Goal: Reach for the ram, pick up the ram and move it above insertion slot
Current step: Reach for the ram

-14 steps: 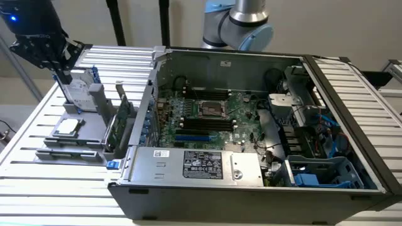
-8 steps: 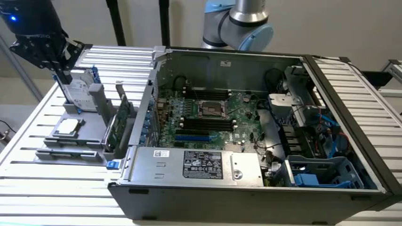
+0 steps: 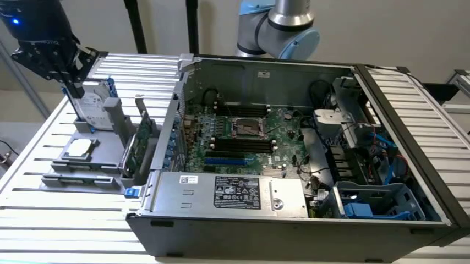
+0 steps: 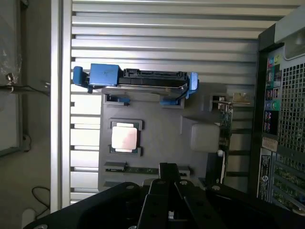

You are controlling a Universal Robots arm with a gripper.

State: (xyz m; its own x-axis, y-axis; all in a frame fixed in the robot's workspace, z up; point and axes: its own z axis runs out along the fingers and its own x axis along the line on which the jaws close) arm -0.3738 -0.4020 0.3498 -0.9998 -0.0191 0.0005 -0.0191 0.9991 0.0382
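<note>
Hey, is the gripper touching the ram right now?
Apart. The exterior view shows the gripper high above the tray, while the ram lies down in it.

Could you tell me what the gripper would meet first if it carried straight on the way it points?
Probably the ram in the grey holder: the gripper points down at it, though depth is unclear.
</note>
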